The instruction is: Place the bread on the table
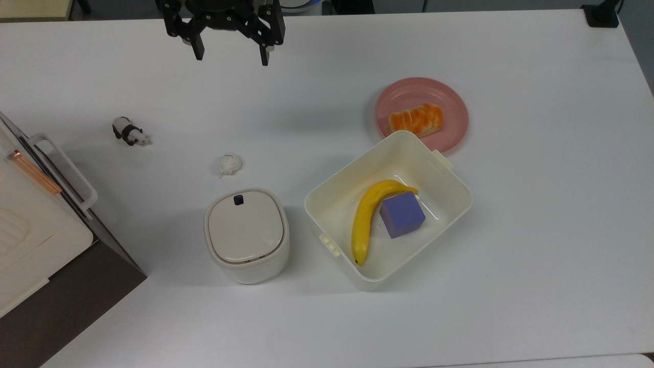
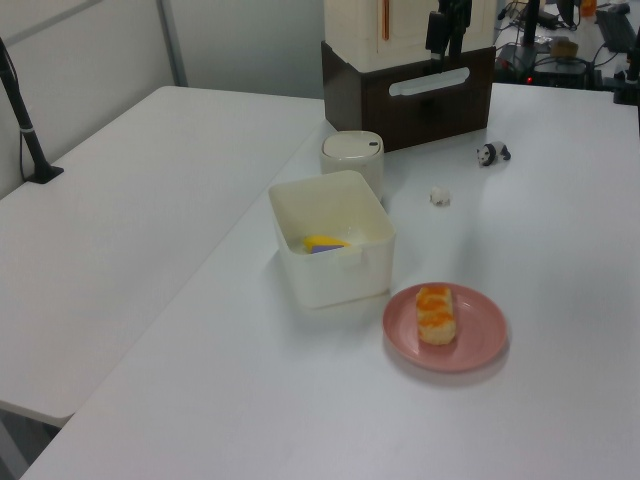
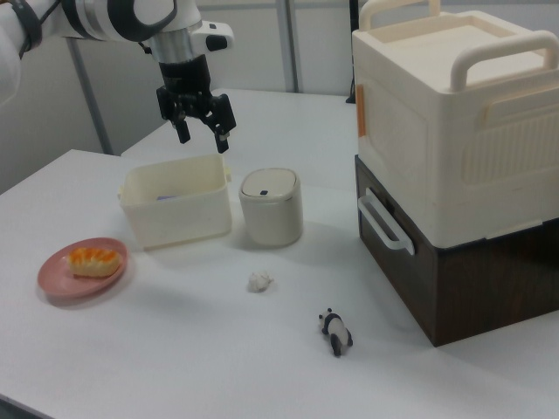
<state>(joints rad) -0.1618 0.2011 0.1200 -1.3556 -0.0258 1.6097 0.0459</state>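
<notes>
The bread [image 1: 416,119] lies flat on the round pink plate [image 1: 454,107], its glossy ridged top facing up, which leaves the pale long sides free for a grasp from above; to finish the job it only has to come off the plate onto the bare white table [image 1: 536,230] around it. Just beside the plate, and overlapping its rim in the top view, stands the open cream bin [image 1: 327,204] holding a banana [image 1: 365,220] and a purple cube [image 1: 402,214]; its tall wall is the one thing I would judge could crowd a descent on that side of the loaf. Next to the bin sits a small lidded cream canister [image 1: 247,235], then a white lumpy ball [image 1: 229,164] and a toy panda [image 1: 130,132], all well apart from the plate. The big cream and brown stacked box [image 3: 454,166] stands at the table's edge, out of the way. Farthest off, the gripper [image 1: 231,53] hangs above the table with its fingers spread wide and nothing between them, well away from the bread, so the reach has not begun.
</notes>
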